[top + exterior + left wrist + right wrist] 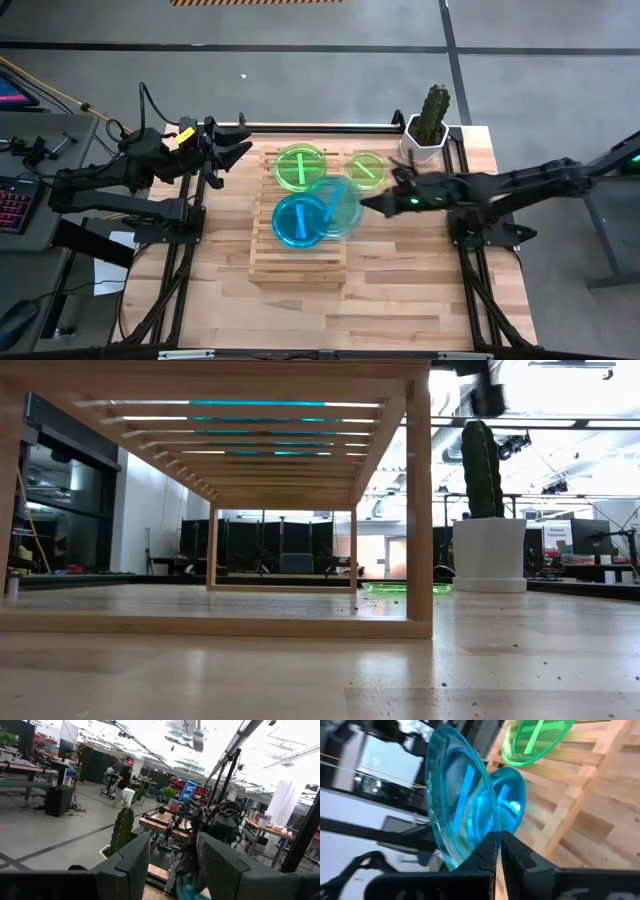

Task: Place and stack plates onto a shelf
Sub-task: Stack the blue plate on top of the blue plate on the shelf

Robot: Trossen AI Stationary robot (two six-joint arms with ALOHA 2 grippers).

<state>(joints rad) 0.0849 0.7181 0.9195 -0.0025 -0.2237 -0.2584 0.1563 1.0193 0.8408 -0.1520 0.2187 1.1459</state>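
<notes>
The light wooden slatted shelf (297,262) stands mid-table. On it lie a lime green plate (300,167) and a cyan blue plate (296,222). A second green plate (365,168) lies on the tabletop right of the shelf, also visible in the low view as the green plate (405,588). My right gripper (368,206) is shut on another blue plate (338,205), tilted above the shelf's right part. My left gripper (236,152) hangs open near the table's far-left corner, away from the plates. My right gripper (498,836) pinches the held blue plate's rim (487,827) between its two fingertips, coming level from the table's right side. The plate (455,800) is slightly tilted, nearly flat, and lifted; whether its far edge touches the blue plate (514,800) on the shelf I cannot tell.
A potted cactus (430,122) in a white pot stands at the table's far right corner, close behind my right arm. Black frame rails run along the table's left and right edges. Bare tabletop lies in front of the shelf, toward the near edge.
</notes>
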